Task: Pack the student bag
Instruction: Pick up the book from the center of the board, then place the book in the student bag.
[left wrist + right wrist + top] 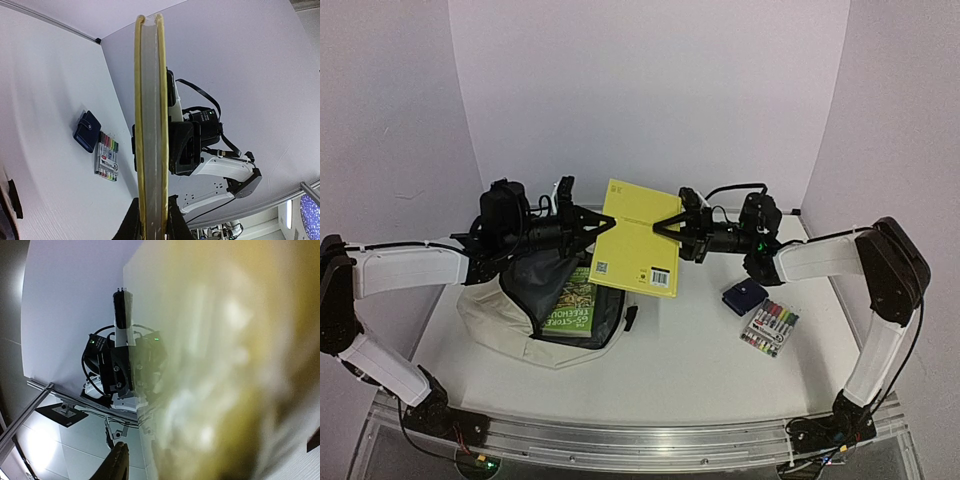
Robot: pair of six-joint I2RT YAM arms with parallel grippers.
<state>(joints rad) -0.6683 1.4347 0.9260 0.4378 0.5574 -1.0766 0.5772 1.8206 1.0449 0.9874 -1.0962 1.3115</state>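
Note:
The student bag [505, 322], cream fabric with dark lining, lies open at the left of the table with a green book [570, 305] inside. A yellow book [638, 240] hangs in the air above the bag's right edge. My left gripper [592, 224] is shut on the book's left edge; the left wrist view shows the page edge [152, 115] clamped at my gripper [152, 222]. My right gripper [670, 226] is open, its jaws spread around the book's right edge. In the right wrist view the blurred cover [225, 365] fills about the right half of the frame, and one finger [117, 462] stands apart from it.
A navy pouch [745, 297] and a pack of coloured markers [770, 328] lie on the table at the right, also in the left wrist view as pouch [87, 131] and markers [106, 156]. White walls close in the table on three sides.

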